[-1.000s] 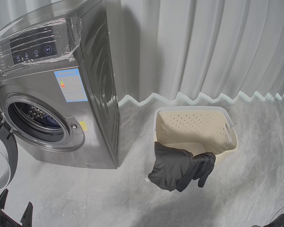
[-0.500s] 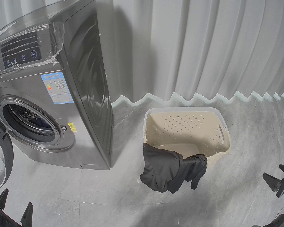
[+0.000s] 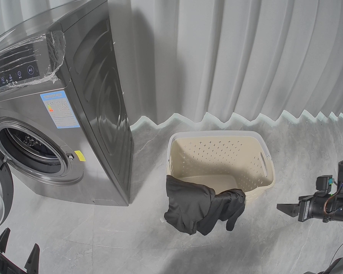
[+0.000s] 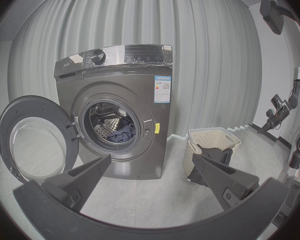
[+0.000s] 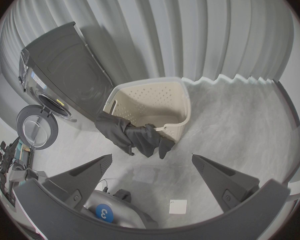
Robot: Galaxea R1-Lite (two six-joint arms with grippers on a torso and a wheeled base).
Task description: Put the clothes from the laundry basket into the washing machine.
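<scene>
You have a limp, dark garment [image 3: 194,206] draped over the perforated cream plastic basket's [image 3: 217,133] rim, with the left gripper [image 4: 151,158] and right gripper [image 5: 151,157] both spread wide.

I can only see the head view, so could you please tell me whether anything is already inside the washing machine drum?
Observer: Yes. In the left wrist view, dark blue clothing lies in the drum of the washing machine.
Operator: Thanks. Is the right gripper open?
Observer: Yes. The right wrist view shows its fingers spread wide with nothing between them.
Operator: And how far open is the door?
Observer: The left wrist view shows the whole door swung wide, beside the opening and clear of it.
</scene>
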